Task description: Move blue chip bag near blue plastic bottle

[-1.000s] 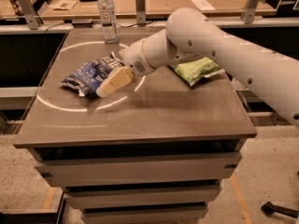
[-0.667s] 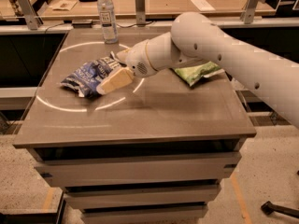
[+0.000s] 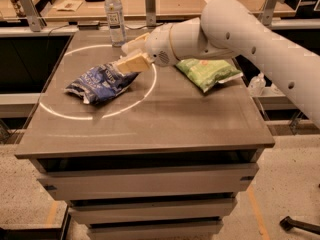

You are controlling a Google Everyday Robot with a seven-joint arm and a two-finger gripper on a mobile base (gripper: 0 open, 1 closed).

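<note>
So from where I'm standing, the hand has shifted in the last second. It was sitting lower, over the right end of the blue chip bag, and now it's up and a bit right in the frame, just at the bag's upper right corner. The bag itself has barely budged. It's still lying crumpled left of centre on the bench, inside that pale ring marked on the top. Honestly the hand isn't clenched on that corner, at most brushing it, because the fingers are open. The blue plastic bottle is standing upright at the top of the frame near the bench's back edge, with a bare stretch of bench between it and the bag. The green chip bag is off to the right, not involved. My read is the real move hasn't started. Once the hand does have the corner, the bag needs to go up-frame toward the bottle, and that skinny bottle looks easy to tip.
</note>
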